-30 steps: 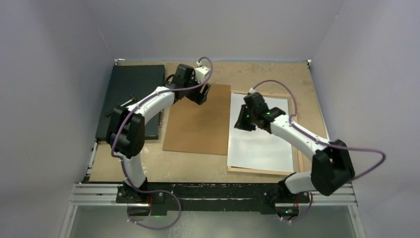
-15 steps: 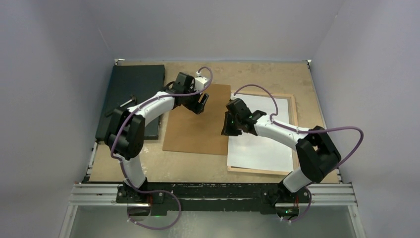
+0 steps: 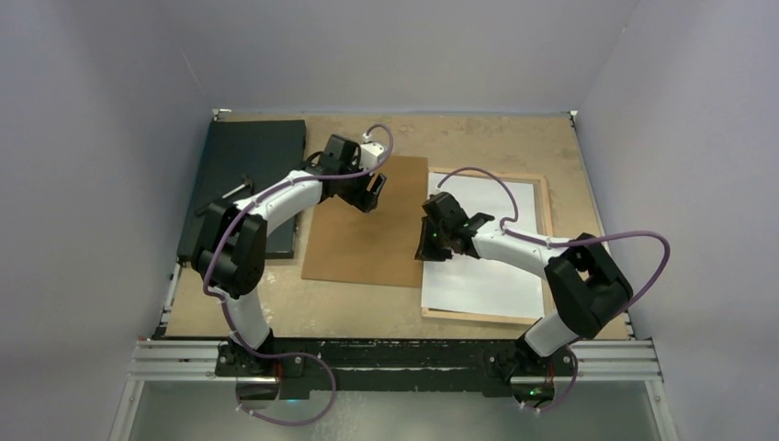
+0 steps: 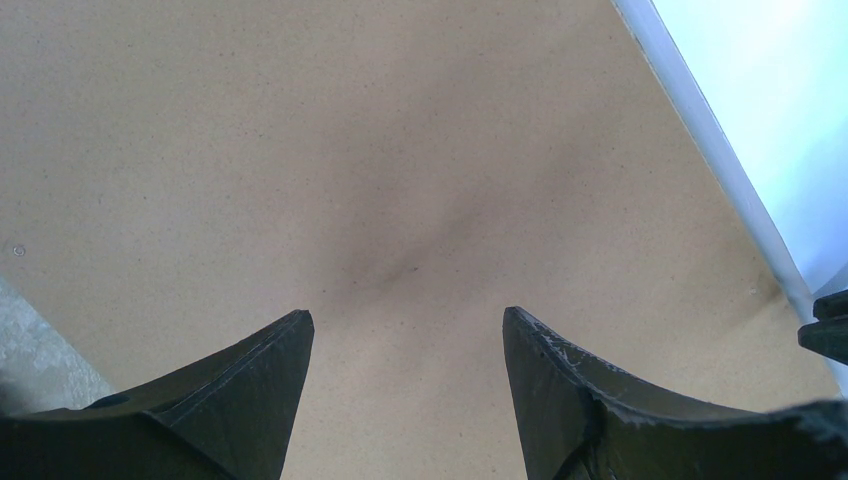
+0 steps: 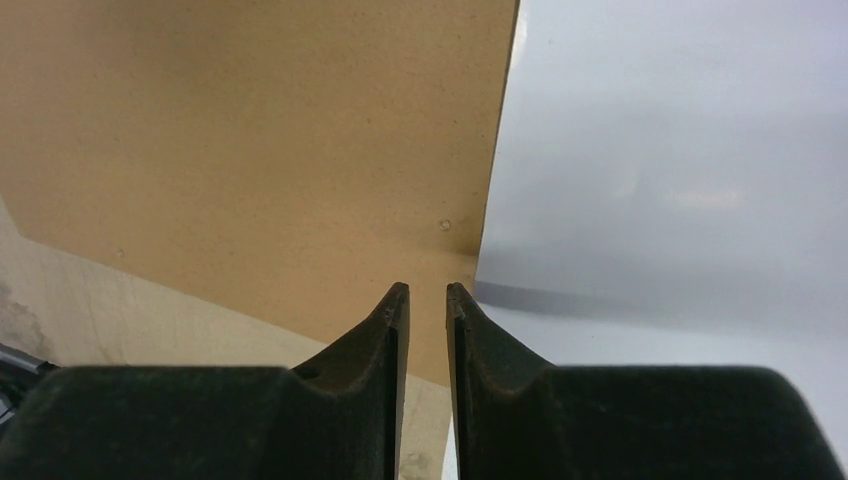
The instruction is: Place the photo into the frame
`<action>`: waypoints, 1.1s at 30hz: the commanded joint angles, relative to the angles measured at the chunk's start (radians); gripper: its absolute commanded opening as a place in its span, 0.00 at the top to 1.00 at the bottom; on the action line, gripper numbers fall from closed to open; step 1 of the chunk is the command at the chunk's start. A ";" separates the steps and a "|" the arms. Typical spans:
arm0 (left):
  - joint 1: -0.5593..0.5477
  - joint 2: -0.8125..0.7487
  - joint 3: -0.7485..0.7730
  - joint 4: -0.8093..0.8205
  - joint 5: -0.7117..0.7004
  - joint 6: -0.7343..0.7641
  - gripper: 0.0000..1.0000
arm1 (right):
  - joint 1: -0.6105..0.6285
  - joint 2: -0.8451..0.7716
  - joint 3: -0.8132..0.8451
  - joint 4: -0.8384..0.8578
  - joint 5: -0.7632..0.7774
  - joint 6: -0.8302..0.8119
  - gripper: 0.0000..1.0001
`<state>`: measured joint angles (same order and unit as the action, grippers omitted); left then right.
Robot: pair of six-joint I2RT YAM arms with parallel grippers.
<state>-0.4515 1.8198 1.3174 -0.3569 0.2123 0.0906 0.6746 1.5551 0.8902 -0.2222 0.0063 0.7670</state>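
The photo (image 3: 487, 257) lies white back up on the frame (image 3: 528, 175), whose wooden rails show along its far, right and near sides. My right gripper (image 3: 430, 250) hangs low at the photo's left edge. In the right wrist view its jaws (image 5: 428, 288) stand a narrow slit apart with nothing between them, over the seam between the photo (image 5: 680, 150) and the brown backing panel (image 5: 250, 130). My left gripper (image 3: 372, 195) is wide open over the far part of that panel (image 3: 367, 243). The left wrist view shows its fingers (image 4: 405, 315) empty above the panel (image 4: 350, 150).
A flat black board (image 3: 243, 165) lies at the far left under the left arm. The photo's white surface (image 4: 780, 100) shows at the right of the left wrist view. Bare tabletop (image 5: 150, 320) lies near the panel's near corner. Grey walls close in the table.
My right gripper has moved left from over the photo to its left edge, then slightly nearer. My left gripper shifted a little towards the panel early on and has since held still.
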 commanded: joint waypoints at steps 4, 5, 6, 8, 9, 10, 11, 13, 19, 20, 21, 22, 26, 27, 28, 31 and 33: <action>0.011 -0.053 -0.010 0.018 -0.001 0.017 0.32 | 0.001 -0.031 -0.043 0.002 -0.034 0.031 0.78; 0.011 -0.053 -0.010 0.017 -0.001 0.018 0.32 | 0.001 -0.032 -0.046 0.001 -0.034 0.033 0.77; 0.011 -0.053 -0.010 0.017 -0.001 0.018 0.32 | 0.001 -0.032 -0.049 0.000 -0.033 0.035 0.77; 0.011 -0.055 -0.010 0.017 -0.001 0.019 0.32 | 0.000 -0.033 -0.052 -0.002 -0.030 0.037 0.78; 0.011 -0.057 -0.010 0.017 -0.001 0.020 0.32 | 0.000 -0.035 -0.053 -0.002 -0.030 0.038 0.78; 0.011 -0.056 -0.009 0.017 -0.002 0.020 0.32 | 0.000 -0.038 -0.054 -0.004 -0.027 0.040 0.78; 0.011 -0.056 -0.010 0.018 -0.002 0.019 0.32 | 0.000 -0.040 -0.054 -0.007 -0.024 0.041 0.78; 0.011 -0.054 -0.012 0.018 -0.001 0.020 0.32 | -0.001 -0.045 -0.051 -0.017 -0.018 0.041 0.78; 0.012 -0.051 -0.011 0.022 0.002 0.014 0.32 | -0.001 -0.068 -0.048 -0.035 -0.007 0.042 0.77; 0.012 -0.052 -0.012 0.022 0.002 0.014 0.32 | -0.001 -0.070 -0.048 -0.037 -0.008 0.043 0.77; 0.011 -0.051 -0.012 0.022 0.002 0.014 0.32 | -0.001 -0.070 -0.049 -0.037 -0.007 0.041 0.77; 0.012 -0.051 -0.013 0.022 0.002 0.015 0.32 | -0.001 -0.070 -0.051 -0.037 -0.008 0.042 0.77; 0.013 -0.055 -0.014 0.022 0.001 0.016 0.32 | -0.001 -0.066 -0.057 -0.032 -0.007 0.043 0.77; 0.013 -0.056 -0.016 0.022 0.001 0.017 0.32 | -0.001 -0.065 -0.059 -0.030 -0.008 0.043 0.77; 0.013 -0.056 -0.016 0.023 0.001 0.018 0.32 | -0.001 -0.063 -0.062 -0.029 -0.007 0.042 0.77; 0.013 -0.056 -0.017 0.022 0.000 0.019 0.32 | -0.001 -0.057 -0.070 -0.024 -0.008 0.044 0.76; 0.014 -0.057 -0.019 0.023 -0.001 0.021 0.32 | -0.003 -0.055 -0.078 -0.020 -0.008 0.046 0.76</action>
<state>-0.4458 1.8191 1.3106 -0.3569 0.2092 0.0975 0.6739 1.5047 0.8322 -0.2340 -0.0177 0.8009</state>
